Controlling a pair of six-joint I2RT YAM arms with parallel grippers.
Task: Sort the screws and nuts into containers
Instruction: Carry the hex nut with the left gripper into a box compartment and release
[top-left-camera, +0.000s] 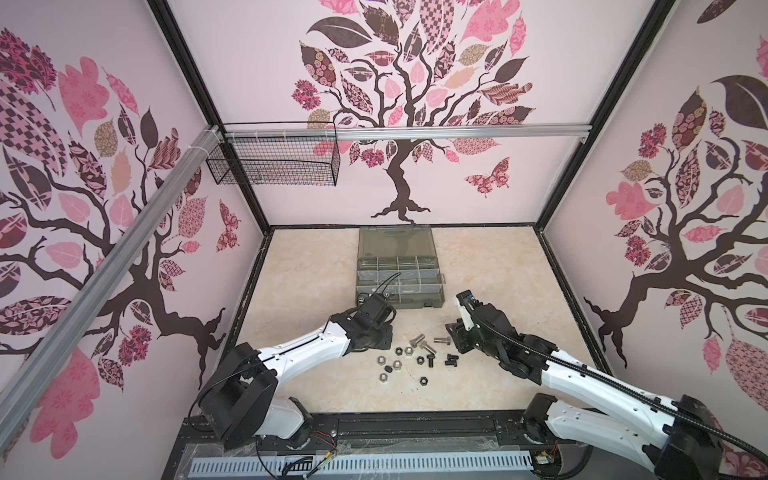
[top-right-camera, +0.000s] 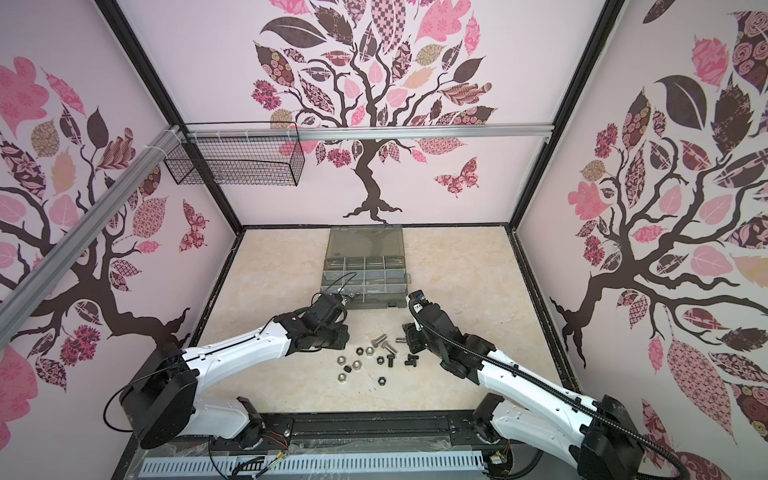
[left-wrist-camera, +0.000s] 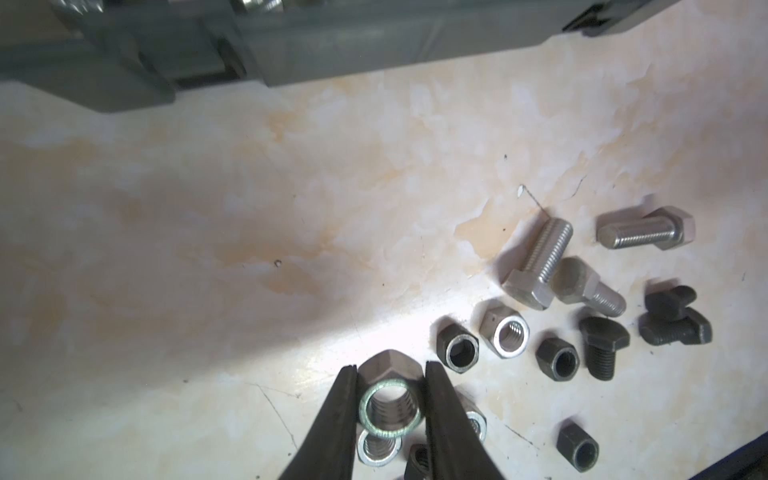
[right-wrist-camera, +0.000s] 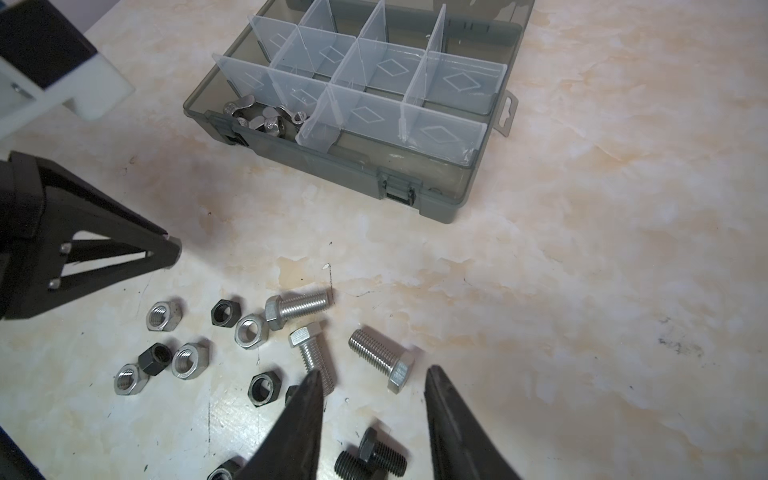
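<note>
My left gripper (left-wrist-camera: 390, 368) is shut on a silver hex nut (left-wrist-camera: 388, 401), holding it a little above the table over other loose nuts (left-wrist-camera: 505, 334). In both top views it hangs (top-left-camera: 384, 328) at the pile's left edge, just in front of the organiser case (top-left-camera: 415, 300). My right gripper (right-wrist-camera: 373, 370) is open above the silver screws (right-wrist-camera: 380, 359), with two black screws (right-wrist-camera: 374, 457) on the table between its fingers. Silver and black nuts (right-wrist-camera: 185, 360) lie scattered on the pile's left side. The containers (right-wrist-camera: 440, 133) are mostly empty. The near left one holds silver wing nuts (right-wrist-camera: 266, 118).
The case's lid (top-left-camera: 395, 241) lies open flat behind it, toward the back wall. A black wire mesh basket (top-left-camera: 274, 160) hangs from the rail at the back left. Patterned walls close in the table on three sides.
</note>
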